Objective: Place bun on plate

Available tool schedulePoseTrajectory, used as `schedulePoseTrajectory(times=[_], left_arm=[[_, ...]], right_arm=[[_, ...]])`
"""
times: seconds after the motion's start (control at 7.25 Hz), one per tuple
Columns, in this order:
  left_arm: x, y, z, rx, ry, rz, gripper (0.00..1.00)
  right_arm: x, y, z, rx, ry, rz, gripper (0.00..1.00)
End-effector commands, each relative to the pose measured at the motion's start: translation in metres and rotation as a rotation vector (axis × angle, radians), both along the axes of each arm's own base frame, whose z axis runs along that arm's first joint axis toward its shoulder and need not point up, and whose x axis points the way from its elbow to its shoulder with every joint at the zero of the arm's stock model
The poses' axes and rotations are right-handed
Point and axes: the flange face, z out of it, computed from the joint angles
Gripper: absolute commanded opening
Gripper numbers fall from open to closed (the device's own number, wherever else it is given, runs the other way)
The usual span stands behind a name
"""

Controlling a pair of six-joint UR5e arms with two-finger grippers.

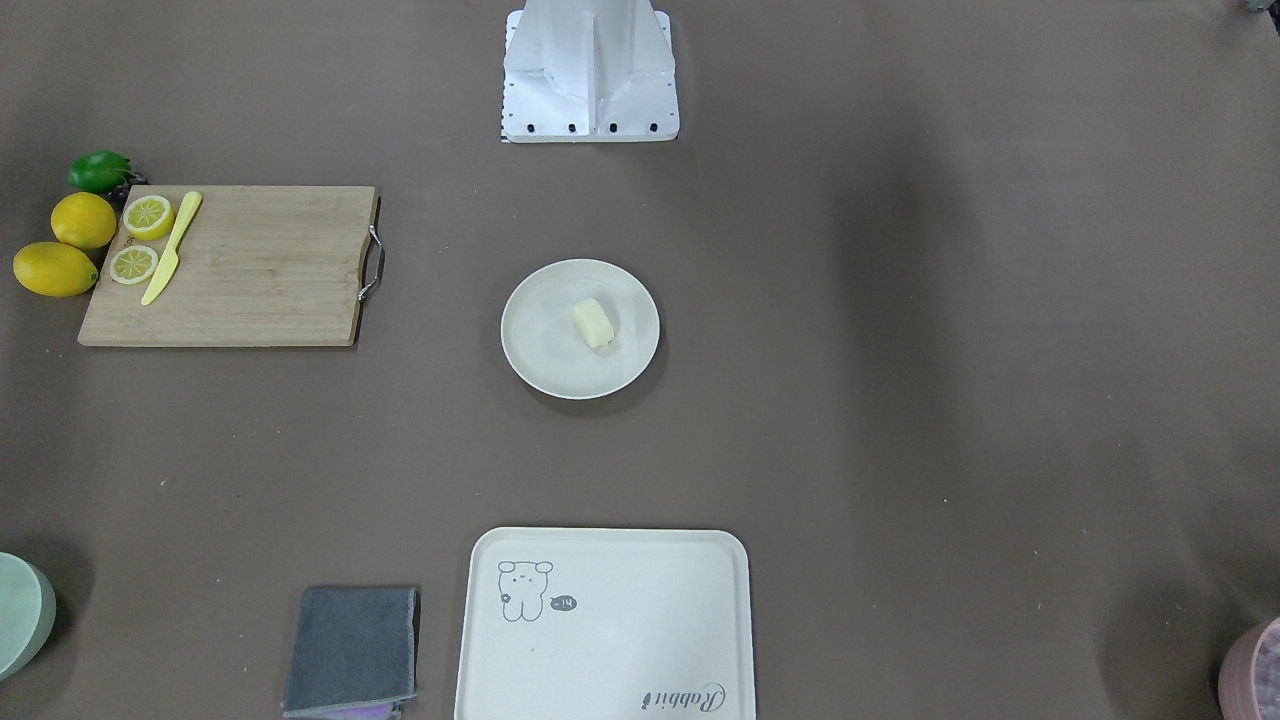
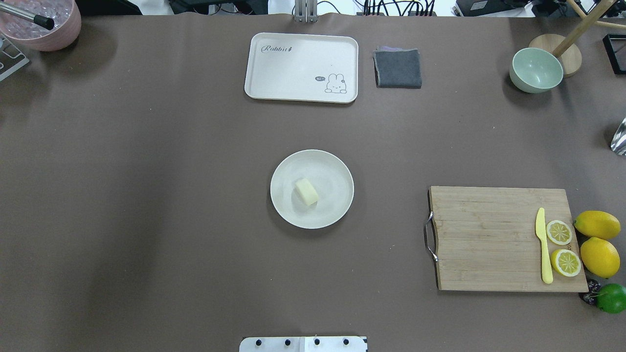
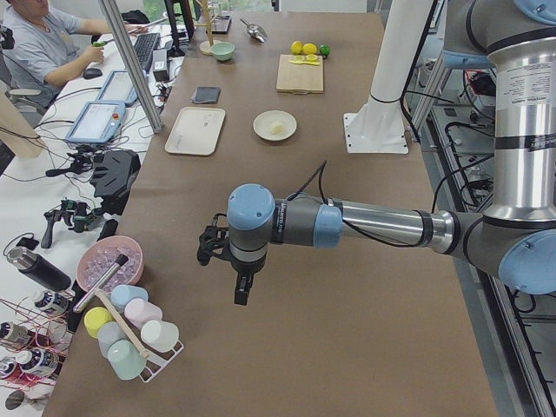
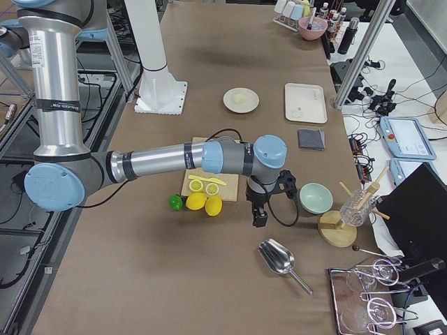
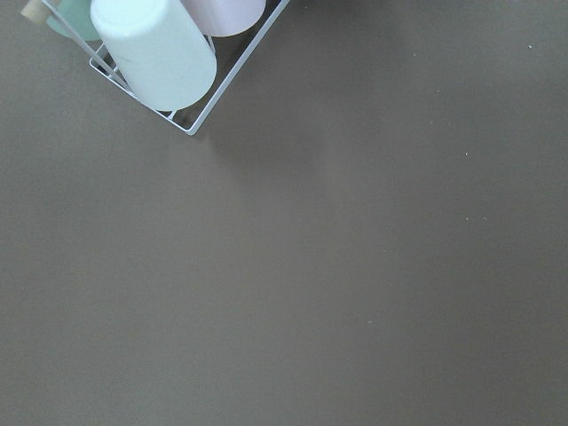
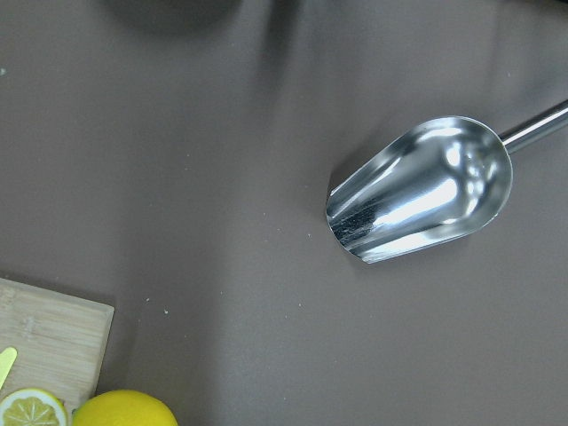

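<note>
The pale cream bun [image 1: 593, 322] [image 2: 306, 191] lies on the round off-white plate [image 1: 545, 345] [image 2: 334, 177] at the table's centre, a little off the plate's middle. Nothing touches it. Both grippers are far from it and appear only in the side views. My left gripper [image 3: 242, 291] hangs above bare table near the cup rack [image 3: 130, 334] at the left end. My right gripper [image 4: 259, 218] hangs near the lemons [image 4: 204, 203] and the metal scoop [image 4: 276, 259] at the right end. I cannot tell whether either is open or shut.
A wooden cutting board [image 2: 494, 237] carries a yellow knife [image 2: 543, 244] and lemon halves [image 2: 559, 232], with lemons and a lime [image 2: 611, 297] beside it. A cream tray [image 2: 301, 67], grey cloth [image 2: 397, 68], green bowl [image 2: 536, 70] and pink bowl [image 2: 46, 24] line the far edge.
</note>
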Motion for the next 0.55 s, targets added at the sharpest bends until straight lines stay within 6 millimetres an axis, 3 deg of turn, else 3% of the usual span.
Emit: schedulePoseTrajectory(times=[0.0,0.41], left_arm=[[-0.0008,0.0002,-0.0025,0.015,-0.003,-0.005,0.98],[0.0037,-0.0024,0.0016,0.014,-0.004,0.008,0.98]], right_arm=[[0.0002,0.0138,-0.0072,0.007,-0.004,0.008,1.0],[-0.0002,0.0118,-0.0108,0.018,0.0,0.005,1.0]])
